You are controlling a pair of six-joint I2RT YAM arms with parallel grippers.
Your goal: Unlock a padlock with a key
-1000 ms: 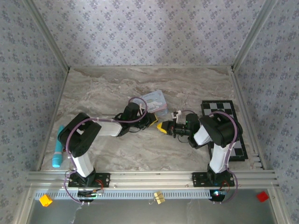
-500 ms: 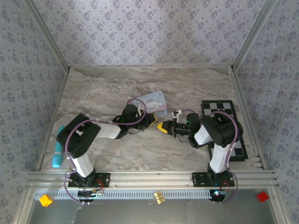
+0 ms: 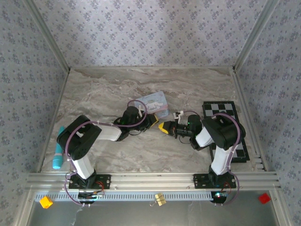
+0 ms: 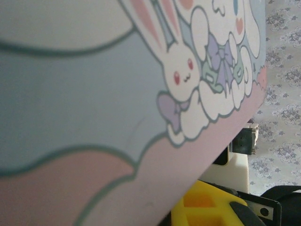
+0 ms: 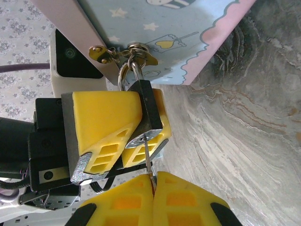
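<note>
In the right wrist view the small black padlock [image 5: 150, 110] hangs by its shackle from the hasp of the pale blue cartoon tin [image 5: 164, 37]. My left gripper [image 5: 136, 134] is shut on the lock body, one yellow finger [image 5: 101, 120] on each side. The thin metal key [image 5: 148, 157] sits in the keyhole, and my right gripper [image 5: 153, 178] is shut on its other end. From above, the left gripper [image 3: 151, 121] and right gripper [image 3: 162, 126] meet just below the tin [image 3: 155, 101]. The tin [image 4: 117, 94] blocks most of the left wrist view.
A black-and-white chessboard [image 3: 225, 129] lies under the right arm. A teal cylinder [image 3: 58, 149] rests by the left wall. On the front rail sit a yellow block [image 3: 45, 202], a small brass-coloured lock [image 3: 160, 198] and a red block [image 3: 264, 198].
Both grippers have stayed in place. Both holds are unchanged.
</note>
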